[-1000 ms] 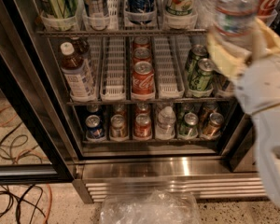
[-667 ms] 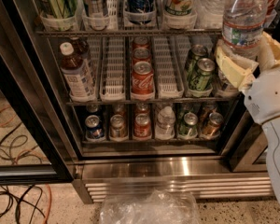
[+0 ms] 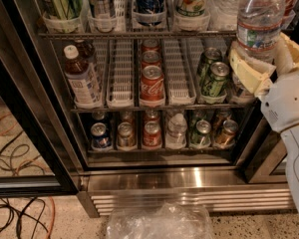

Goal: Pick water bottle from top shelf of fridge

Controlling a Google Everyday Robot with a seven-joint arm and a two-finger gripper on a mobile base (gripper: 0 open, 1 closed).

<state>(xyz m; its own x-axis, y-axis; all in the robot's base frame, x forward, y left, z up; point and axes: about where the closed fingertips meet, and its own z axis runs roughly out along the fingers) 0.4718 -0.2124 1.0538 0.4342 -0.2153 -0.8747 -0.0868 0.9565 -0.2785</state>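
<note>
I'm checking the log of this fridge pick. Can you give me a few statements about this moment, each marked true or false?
1. The claw grips the water bottle at the right of the picture. True.
2. The water bottle lies on its side on the floor. False: it is roughly upright in the claw, up at top-shelf height.
3. A red cola can stands at the front of the middle shelf. True.
4. The brown tea bottle stands at the right end of the middle shelf. False: it is at the left end.
5. Crumpled clear plastic lies in front of the fridge. True.
</note>
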